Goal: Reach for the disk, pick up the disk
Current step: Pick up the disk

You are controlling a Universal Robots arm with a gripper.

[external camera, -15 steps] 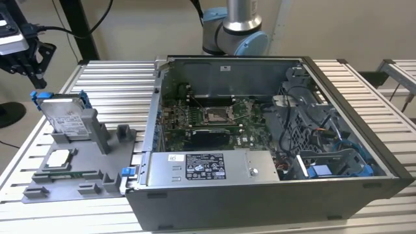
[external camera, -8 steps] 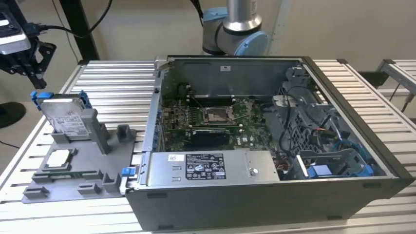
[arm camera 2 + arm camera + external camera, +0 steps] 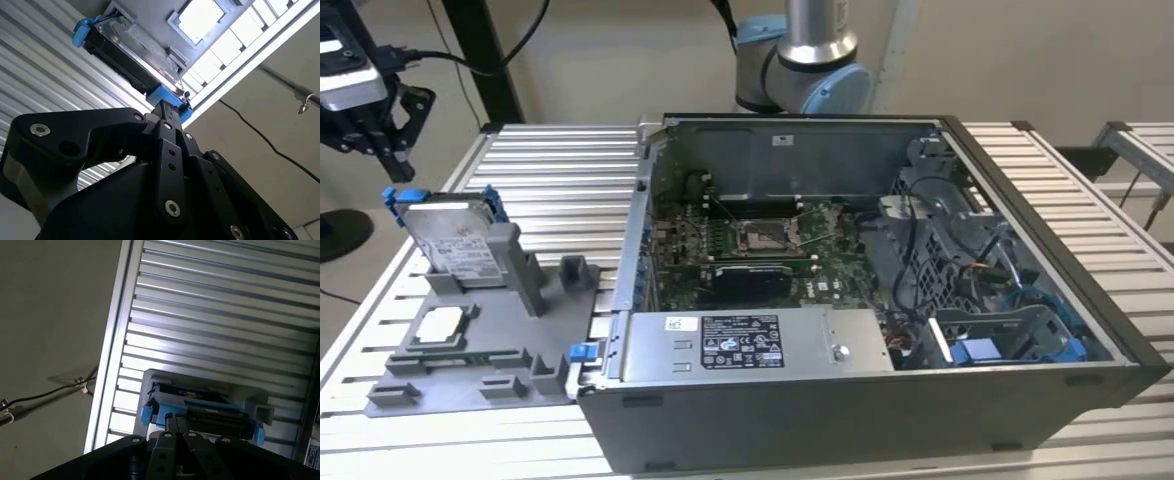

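Note:
The disk (image 3: 458,240) is a silver-grey hard drive with a white label and a blue frame. It stands on edge in a grey holder at the exterior view's left. My gripper (image 3: 402,170) hangs just above and slightly left of its upper blue corner, not touching it, fingers pointing down and shut with nothing between them. In the second wrist view the black fingertips (image 3: 167,106) meet just short of the disk (image 3: 131,50). In the first wrist view the disk (image 3: 210,407) sits right beyond the gripper (image 3: 176,420).
The grey holder tray (image 3: 507,335) also carries a small square silver chip (image 3: 443,322). An open computer case (image 3: 854,420) lies beside it to the exterior view's right. The arm's base (image 3: 801,60) stands behind the case. The slatted table's edge (image 3: 112,350) lies close to the disk.

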